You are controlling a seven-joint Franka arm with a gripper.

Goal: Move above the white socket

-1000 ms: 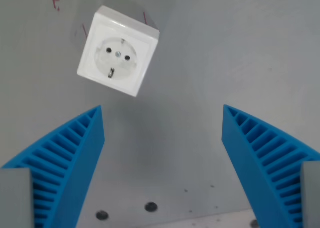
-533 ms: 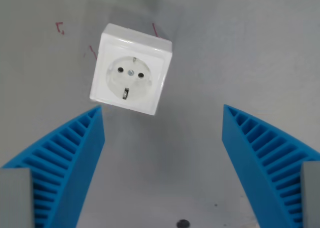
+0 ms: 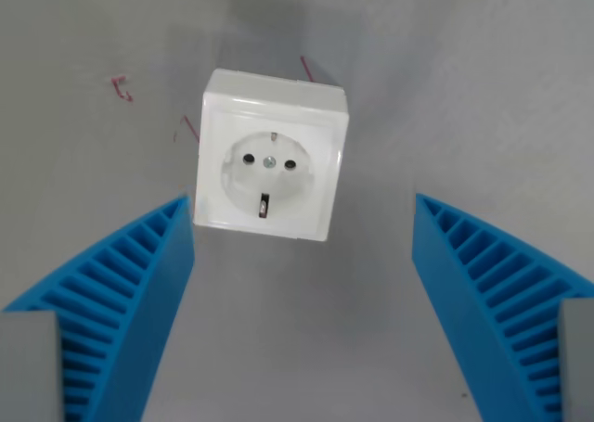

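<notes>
A square white socket [image 3: 270, 165] lies face up on the grey surface, slightly rotated, with a round recessed face and two pin holes. It sits in the upper middle of the wrist view, a little left of centre. My gripper [image 3: 303, 209] is open, and nothing sits between its ribbed blue fingers [image 3: 121, 297]. The left finger's tip is close beside the socket's lower left corner; the right finger [image 3: 492, 287] stands well apart from it.
Small red pen marks [image 3: 122, 87] are drawn on the grey table around the socket, one at the upper left and short strokes by its top edge [image 3: 307, 67] and left edge.
The camera has moved: the socket now appears lower and further right in the view, nearer the centre and larger. The holes at the bottom edge have left the view. The fingers stay equally spread.
</notes>
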